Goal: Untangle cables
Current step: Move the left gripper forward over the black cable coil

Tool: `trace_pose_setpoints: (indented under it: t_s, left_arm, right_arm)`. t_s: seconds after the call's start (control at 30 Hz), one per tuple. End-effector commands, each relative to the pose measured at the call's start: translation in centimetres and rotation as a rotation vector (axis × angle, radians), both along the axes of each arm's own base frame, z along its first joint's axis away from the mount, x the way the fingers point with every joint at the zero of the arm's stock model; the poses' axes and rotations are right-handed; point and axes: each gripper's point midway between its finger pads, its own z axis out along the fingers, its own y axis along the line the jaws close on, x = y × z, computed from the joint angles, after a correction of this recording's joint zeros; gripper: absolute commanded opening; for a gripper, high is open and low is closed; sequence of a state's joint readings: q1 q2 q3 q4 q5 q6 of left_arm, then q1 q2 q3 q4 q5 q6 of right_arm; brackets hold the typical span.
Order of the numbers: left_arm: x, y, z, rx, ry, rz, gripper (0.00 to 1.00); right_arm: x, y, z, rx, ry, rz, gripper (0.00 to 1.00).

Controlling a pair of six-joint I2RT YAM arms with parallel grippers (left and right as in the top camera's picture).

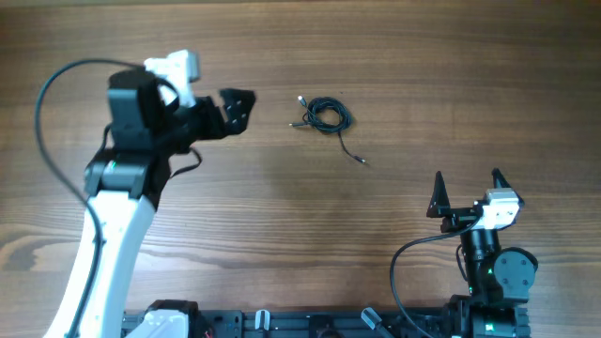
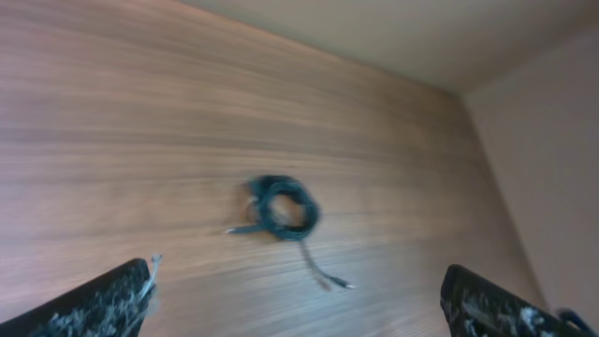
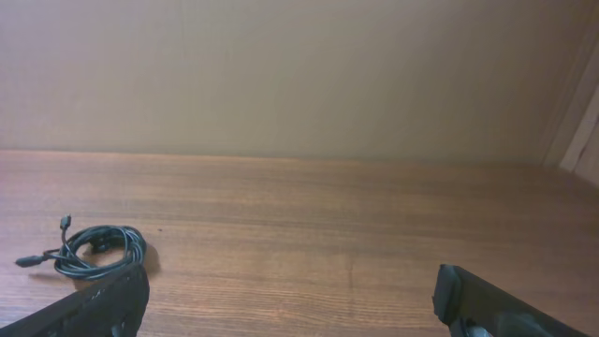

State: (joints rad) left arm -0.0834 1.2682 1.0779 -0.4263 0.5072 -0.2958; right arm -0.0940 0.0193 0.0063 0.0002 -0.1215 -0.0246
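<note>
The cables [image 1: 324, 116] lie on the wood table as one small coiled black bundle, with silvery plug ends sticking out left and one tail trailing down-right. My left gripper [image 1: 237, 107] is open and empty, to the left of the bundle with a gap between. In the left wrist view the bundle [image 2: 284, 212] sits ahead of the open fingers [image 2: 295, 301]. My right gripper [image 1: 467, 188] is open and empty near the front right. The right wrist view shows the bundle [image 3: 94, 251] far left of its fingers [image 3: 290, 304].
The wood table [image 1: 394, 66] spreads all around the bundle. A beige wall [image 3: 299, 75] rises behind the far edge. The arm bases and a black rail [image 1: 310, 324] line the front edge.
</note>
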Motion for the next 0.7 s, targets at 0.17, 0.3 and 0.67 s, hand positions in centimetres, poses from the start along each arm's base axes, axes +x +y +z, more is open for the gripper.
trace_pose_setpoints:
  t_s: [0.17, 0.3, 0.67]
  left_arm:
    - [1.3, -8.3, -3.4, -0.091, 0.066, -0.243, 1.0]
    - [1.9, -11.3, -6.1, -0.042, 0.076, -0.262, 1.0]
    - [4.6, -13.6, -15.6, 0.247, 0.111, 0.01, 0.94]
  right_arm:
    - [0.0, -0.2, 0.3, -0.002, -0.013, -0.013, 1.0]
    - [0.0, -0.2, 0.3, -0.002, -0.013, -0.013, 1.0]
    - [0.0, -0.2, 0.3, -0.002, -0.013, -0.013, 1.0]
